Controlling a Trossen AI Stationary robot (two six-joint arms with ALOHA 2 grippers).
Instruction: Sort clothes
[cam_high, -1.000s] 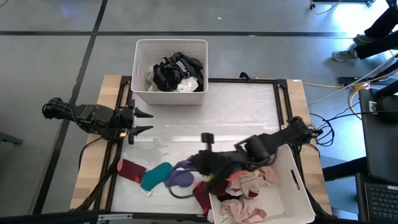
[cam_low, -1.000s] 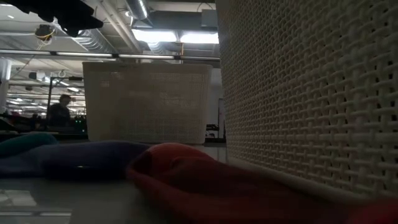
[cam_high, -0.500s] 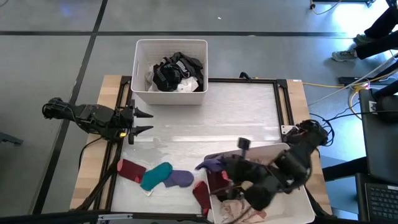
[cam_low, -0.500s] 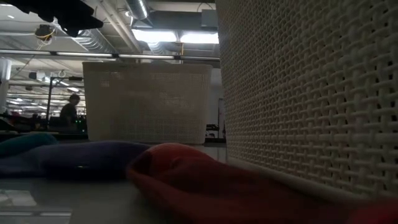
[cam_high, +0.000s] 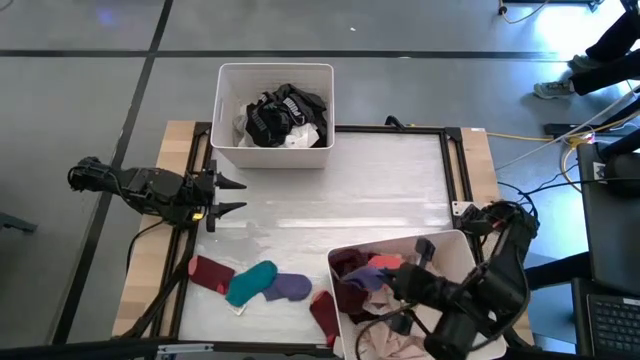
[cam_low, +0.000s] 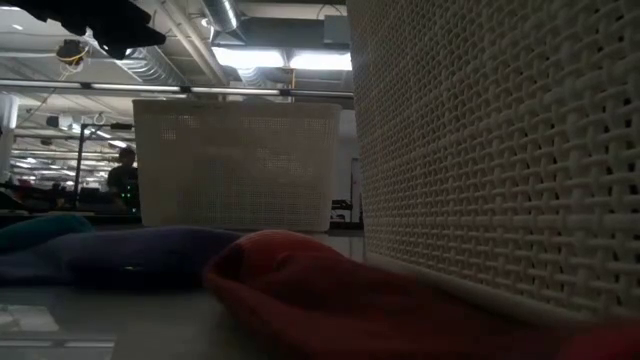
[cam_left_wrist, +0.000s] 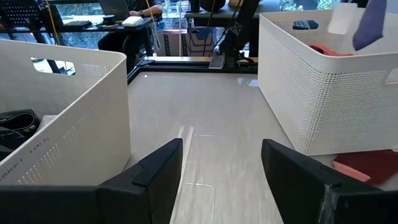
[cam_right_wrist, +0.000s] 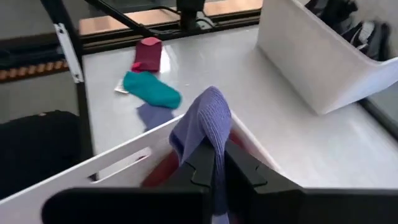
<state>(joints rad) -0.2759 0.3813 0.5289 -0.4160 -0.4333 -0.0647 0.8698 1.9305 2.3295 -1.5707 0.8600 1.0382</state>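
Loose clothes lie at the table's near left: a maroon piece (cam_high: 210, 272), a teal one (cam_high: 250, 283), a purple one (cam_high: 289, 288) and a red one (cam_high: 323, 312). My right gripper (cam_high: 383, 283) hovers over the near right bin (cam_high: 452, 240), shut on a purple garment (cam_right_wrist: 205, 118). That bin holds pink, beige and dark red pieces. My left gripper (cam_high: 225, 197) waits open at the table's left side, with nothing between its fingers (cam_left_wrist: 155, 174). My right gripper pinches the purple garment between its two fingers (cam_right_wrist: 242, 165). A fold of it (cam_right_wrist: 210, 106) bulges out past the fingertips and the rest runs back between them (cam_right_wrist: 216, 158). The garment is lifted clear, above the bin's left rim.
The far bin (cam_high: 226, 110) with black and white clothes stands at the table's far edge. Bare table lies between the two bins. In the low view the near bin's woven wall (cam_low: 500, 150) fills the right side. A person shows beyond the table (cam_low: 125, 180).
My right gripper has swung from the pile of clothes on the table toward the table's right edge, and now hangs over the near right bin. It has rolled on the way. The purple garment has come with it, lifted clear of the table.
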